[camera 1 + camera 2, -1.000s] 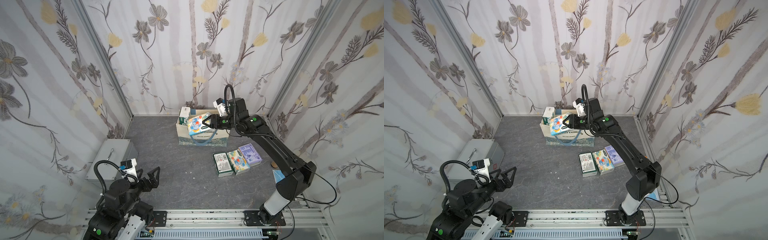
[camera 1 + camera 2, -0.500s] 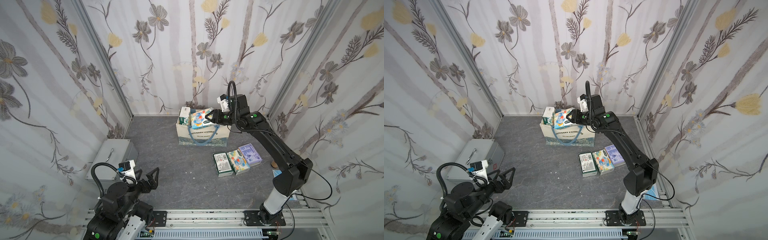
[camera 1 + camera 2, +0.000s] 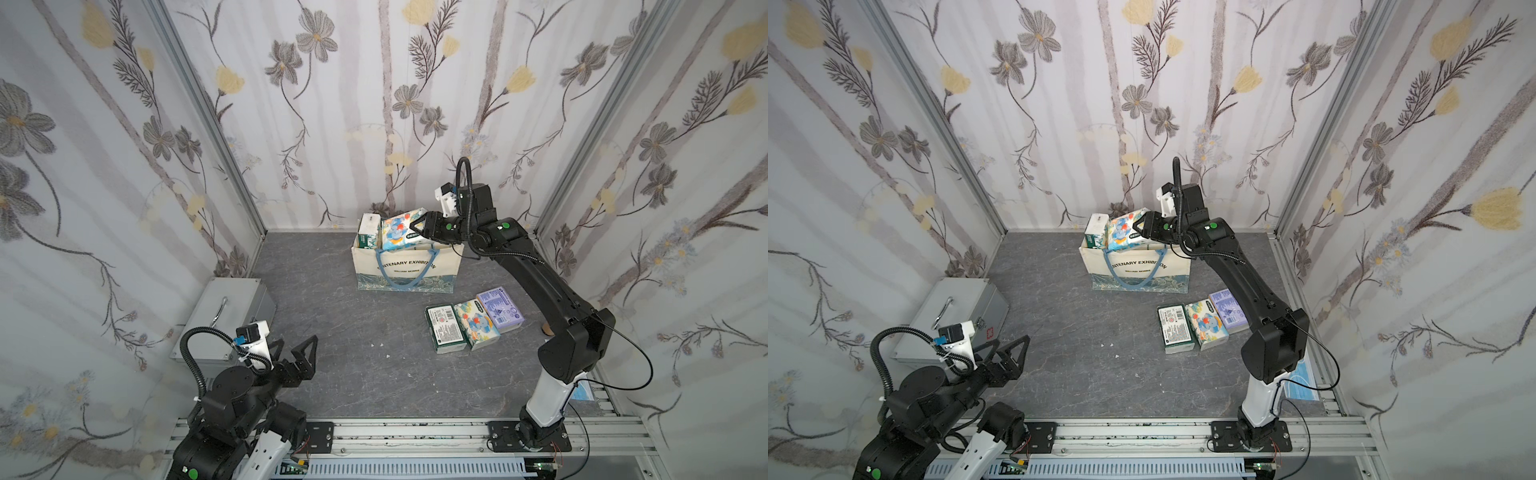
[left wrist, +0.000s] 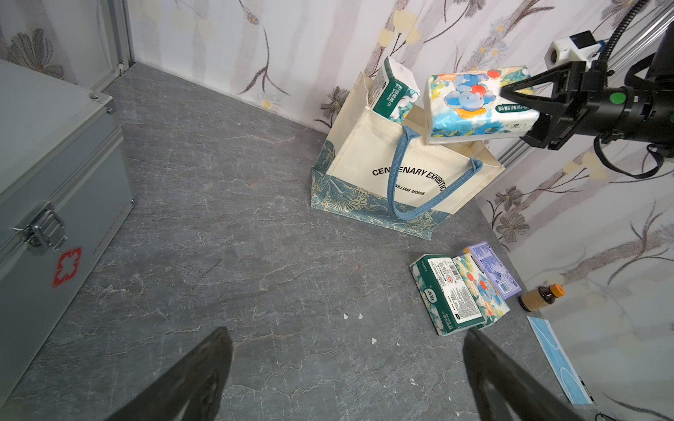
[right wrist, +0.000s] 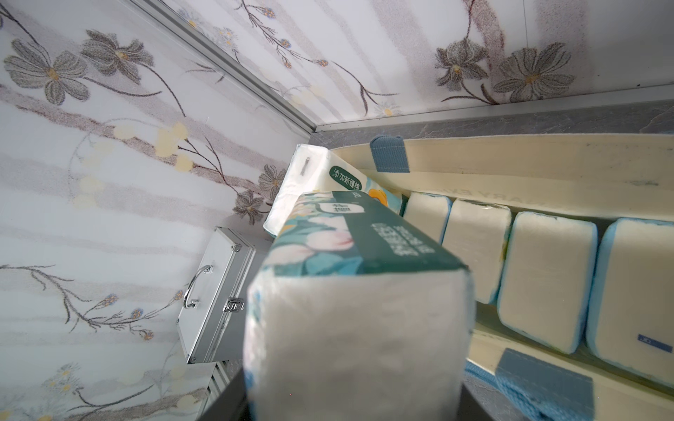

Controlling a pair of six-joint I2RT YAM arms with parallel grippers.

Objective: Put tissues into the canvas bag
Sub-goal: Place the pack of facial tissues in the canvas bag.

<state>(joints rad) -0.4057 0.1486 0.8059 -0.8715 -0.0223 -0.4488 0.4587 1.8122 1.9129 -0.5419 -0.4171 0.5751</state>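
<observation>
Left wrist view shows my right end effector clamped on the elephant tissue pack, its long axis along the open mouth of the bag just below, my left end effector open and well apart.

Canvas bag stands upright near the back wall, blue handle drooping over its lettered front. Right gripper reaches in from the right, jaws clamped on one end of a cartoon-print tissue pack, held tilted over the bag's mouth. Green-and-white pack pokes up out of the bag's left end, just beside it. On the grey floor, three packs lie in a touching row: dark green pack, elephant pack, lavender pack. Metal case sits by the left wall. Left gripper is near the front rail, jaws spread wide, holding nothing.
</observation>
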